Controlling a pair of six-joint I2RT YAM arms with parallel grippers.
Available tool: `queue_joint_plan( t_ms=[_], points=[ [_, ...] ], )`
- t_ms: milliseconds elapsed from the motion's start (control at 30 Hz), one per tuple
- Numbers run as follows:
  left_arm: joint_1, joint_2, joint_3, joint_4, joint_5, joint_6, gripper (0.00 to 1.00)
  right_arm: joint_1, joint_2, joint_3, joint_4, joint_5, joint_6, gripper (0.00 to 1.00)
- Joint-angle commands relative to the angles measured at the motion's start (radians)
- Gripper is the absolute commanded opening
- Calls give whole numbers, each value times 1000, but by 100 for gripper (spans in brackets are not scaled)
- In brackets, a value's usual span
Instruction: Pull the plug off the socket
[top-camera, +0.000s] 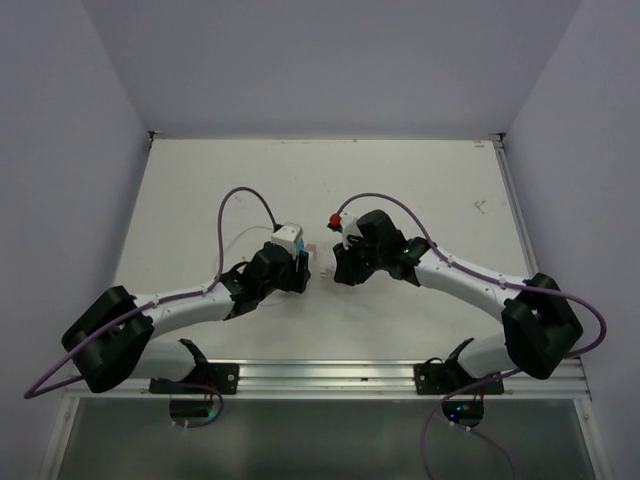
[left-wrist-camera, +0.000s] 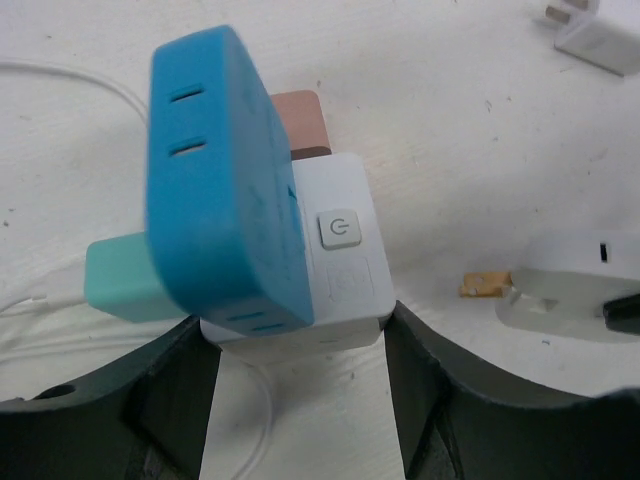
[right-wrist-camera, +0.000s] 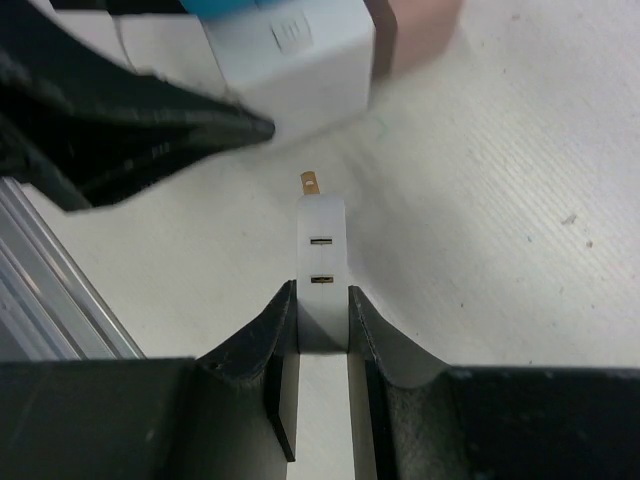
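Right tool (right-wrist-camera: 321, 300) is clamped on the flat white plastic plug (right-wrist-camera: 322, 235), its brass prong (right-wrist-camera: 311, 183) aimed straight ahead at the white plastic cube socket (left-wrist-camera: 345, 270). Left tool (left-wrist-camera: 298, 325) grips that cube, and there's just a small gap between prong and cube.

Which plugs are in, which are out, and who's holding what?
White plastic cube socket: clamped in left jaws.
Big blue plastic plug: plugged in.
Teal plastic plug: plugged in.
Brown plastic plug: plugged in.
Flat white plastic plug: out of socket, clamped in right jaws.
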Motion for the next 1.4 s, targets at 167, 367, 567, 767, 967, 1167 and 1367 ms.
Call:
queue_joint_plan(
  t_ms=[167,367,567,767,967,1167,1367],
  points=[
    [40,32,17,-119,-197,28,0,-5,-52,23,-125,19,2,0],
    [38,9,-2,-77,-148,46,0,-23,-113,-12,-107,133,81,0],
    [40,-29,-26,-35,-111,57,0,-250,-168,-114,-34,85,226,0],
    [40,-80,-67,35,-39,83,0,-491,-265,-210,79,-30,362,0],
    [40,-101,-97,98,53,119,0,-653,-303,-279,157,-32,473,0],
    [40,-118,-126,138,108,139,0,-752,-253,-340,238,-8,568,0],
    [40,-120,-134,152,148,158,0,-779,-170,-371,318,5,608,0]
  ],
)
